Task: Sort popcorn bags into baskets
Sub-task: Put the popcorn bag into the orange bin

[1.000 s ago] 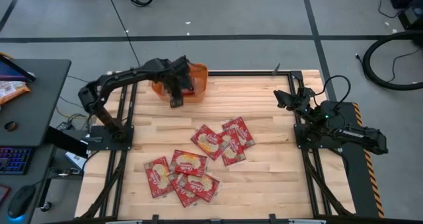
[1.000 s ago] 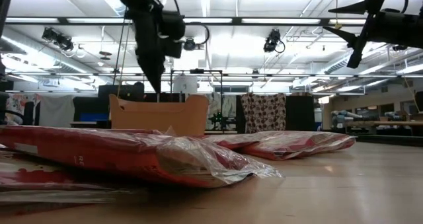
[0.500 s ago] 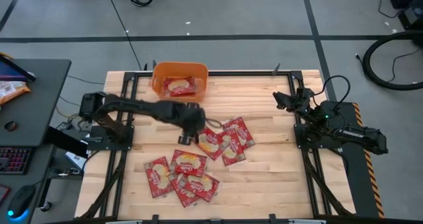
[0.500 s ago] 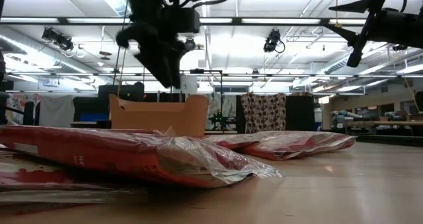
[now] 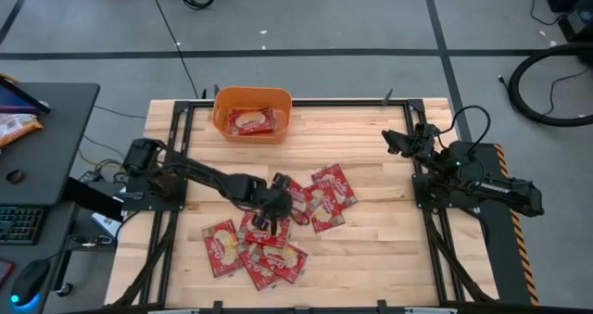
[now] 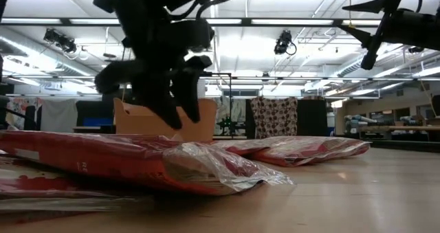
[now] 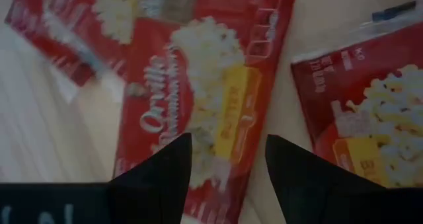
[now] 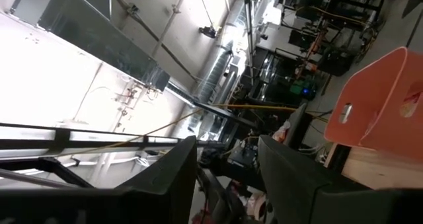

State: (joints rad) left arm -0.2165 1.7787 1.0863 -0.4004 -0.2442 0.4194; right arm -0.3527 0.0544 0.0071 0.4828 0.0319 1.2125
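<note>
Several red popcorn bags [image 5: 320, 198] lie flat in a loose pile mid-table, some overlapping. One more bag [image 5: 251, 121] lies inside the orange basket [image 5: 220, 119] at the far edge. My left gripper [image 5: 274, 208] is open and hangs low over the pile, pointing down. In the left wrist view its fingers stand on either side of the middle of one bag [image 7: 198, 98]. The low view shows its fingertips [image 6: 172, 119] just above the bags [image 6: 137, 161]. My right gripper [image 5: 398, 138] waits open, raised near the table's right edge.
Bare wood lies around the pile on the right half and along the near edge. A black metal frame runs along the table's sides. The larger orange-and-white packet [image 5: 14, 127] sits on a dark desk left of the table, off the work surface.
My left gripper has swung from above the basket at the far edge toward the near edge and somewhat right, and has come down over the pile. With the arm gone, a bag shows lying in the basket. The right arm has kept still.
</note>
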